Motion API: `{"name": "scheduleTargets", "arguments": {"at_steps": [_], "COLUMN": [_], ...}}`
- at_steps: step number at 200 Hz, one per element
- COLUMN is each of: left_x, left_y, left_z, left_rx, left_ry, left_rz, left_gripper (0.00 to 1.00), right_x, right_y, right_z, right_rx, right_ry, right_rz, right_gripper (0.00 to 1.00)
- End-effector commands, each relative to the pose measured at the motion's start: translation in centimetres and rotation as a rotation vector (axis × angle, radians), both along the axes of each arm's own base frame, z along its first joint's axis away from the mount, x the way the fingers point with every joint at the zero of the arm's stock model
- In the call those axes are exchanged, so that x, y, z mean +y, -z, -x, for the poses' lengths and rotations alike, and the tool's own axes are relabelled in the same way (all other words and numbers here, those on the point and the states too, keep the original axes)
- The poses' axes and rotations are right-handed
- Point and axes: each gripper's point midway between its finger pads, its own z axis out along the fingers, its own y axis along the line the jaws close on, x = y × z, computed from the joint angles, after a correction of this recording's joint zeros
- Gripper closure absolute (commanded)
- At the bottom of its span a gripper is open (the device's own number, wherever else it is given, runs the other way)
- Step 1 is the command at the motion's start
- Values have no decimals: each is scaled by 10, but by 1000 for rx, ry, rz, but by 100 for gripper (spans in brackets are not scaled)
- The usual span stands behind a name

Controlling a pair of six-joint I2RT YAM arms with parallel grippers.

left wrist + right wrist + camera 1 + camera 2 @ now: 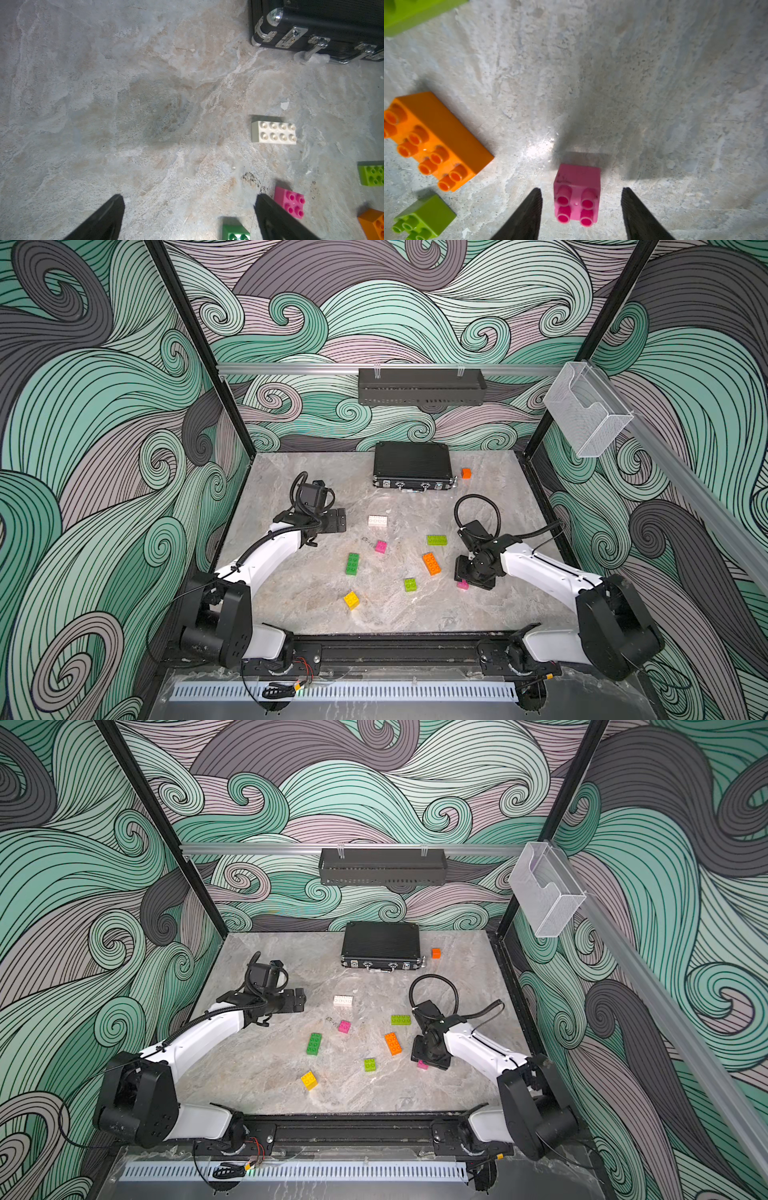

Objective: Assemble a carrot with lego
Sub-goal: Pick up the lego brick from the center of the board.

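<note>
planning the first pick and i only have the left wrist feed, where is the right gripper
observer: The right gripper is low over the table, open, with a pink brick between its jaws and a gap on each side.
operator: not the same pink one that's in my feed
observer: No. Yours is the other pink brick, mid-table. The one the gripper straddles lies beside the orange brick, on the right arm's side.
</note>
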Motion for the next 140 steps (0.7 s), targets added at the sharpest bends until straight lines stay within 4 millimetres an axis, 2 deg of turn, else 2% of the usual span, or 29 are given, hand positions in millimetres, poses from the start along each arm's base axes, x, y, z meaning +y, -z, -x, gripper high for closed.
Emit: {"name": "scheduleTargets", "arguments": {"at_steps": [1,30,81,123,140], "left_x": [-2,-2,-1,0,0], "left_y": [-10,-9,-9,-10,-10], "left_z": [-5,-5,-5,-5,-5], "left_rx": [-8,-4,-3,-4,-2], "left_ry": [-9,-12,-14,-18,-18], "left_rz": [9,6,1,-2,0], "left_gripper": [1,1,2,1,1], "right_x": [-1,1,-1,1,4], "right_y": [2,3,0,0,-4], "right_z": [5,7,2,2,-3], "right_rx": [3,2,-25,-20,-34], "right_ry": [21,17,9,-1,-16], "right_rz": [6,6,25,20,10], "right_gripper": [41,43,55,68,77]}}
